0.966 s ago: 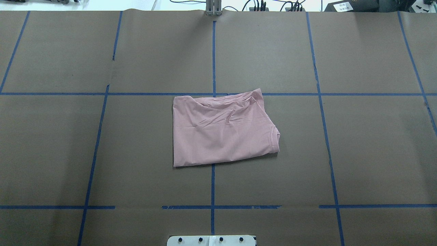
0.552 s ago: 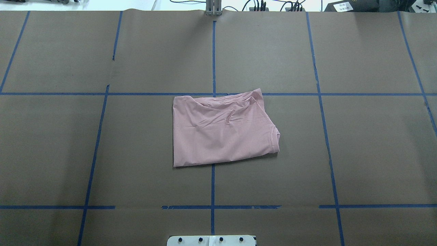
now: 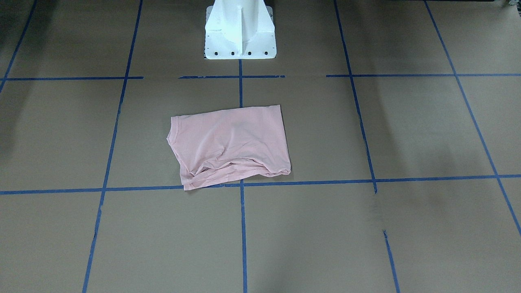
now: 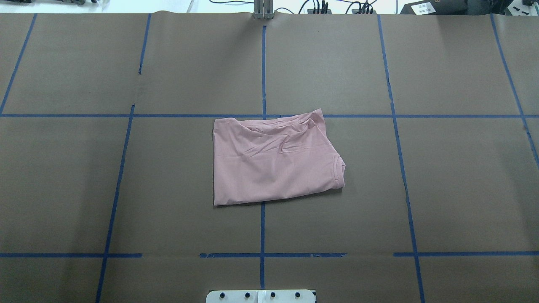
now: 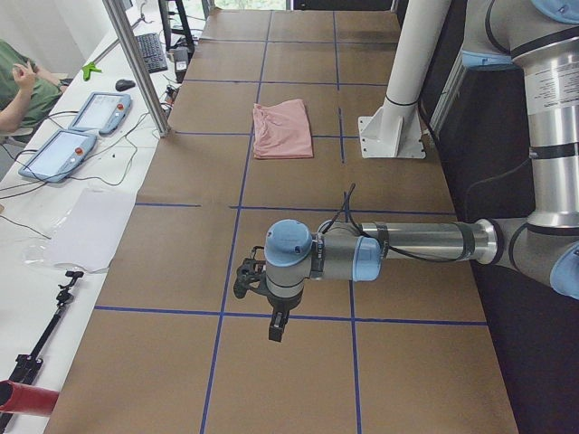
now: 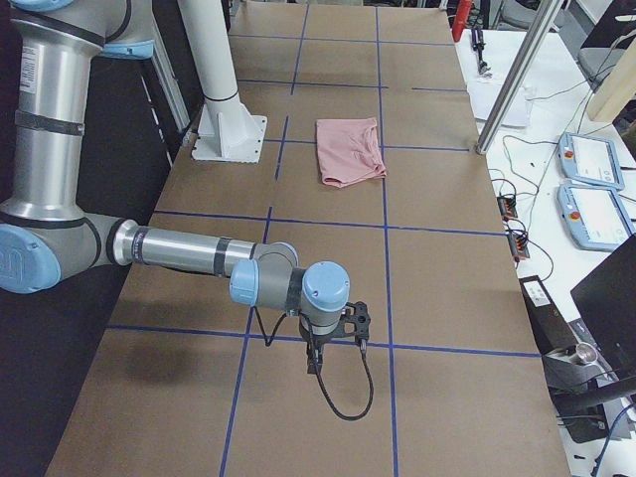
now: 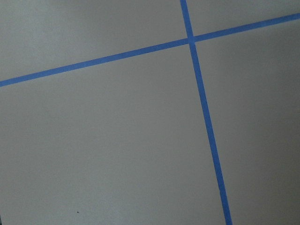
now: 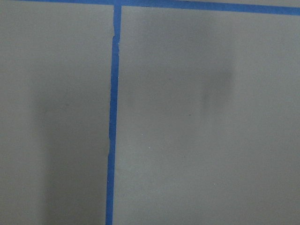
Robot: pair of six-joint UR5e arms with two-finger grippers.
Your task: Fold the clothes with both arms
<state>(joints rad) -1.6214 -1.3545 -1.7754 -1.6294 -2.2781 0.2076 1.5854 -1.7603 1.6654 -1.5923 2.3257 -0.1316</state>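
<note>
Where blue tape lines [image 4: 262, 67] grid the brown tabletop [image 4: 421, 189], you see the folded pink T-shirt [image 4: 273, 162] near the white pedestal [image 3: 240, 32]. The left end effector [image 5: 276, 330] and right end effector [image 6: 316, 363] hang well apart from that pedestal, and you cannot tell whether either is open or closed.

The left pincer [image 5: 275, 324] and right pincer [image 6: 314, 358] are too small to tell open from closed.
</note>
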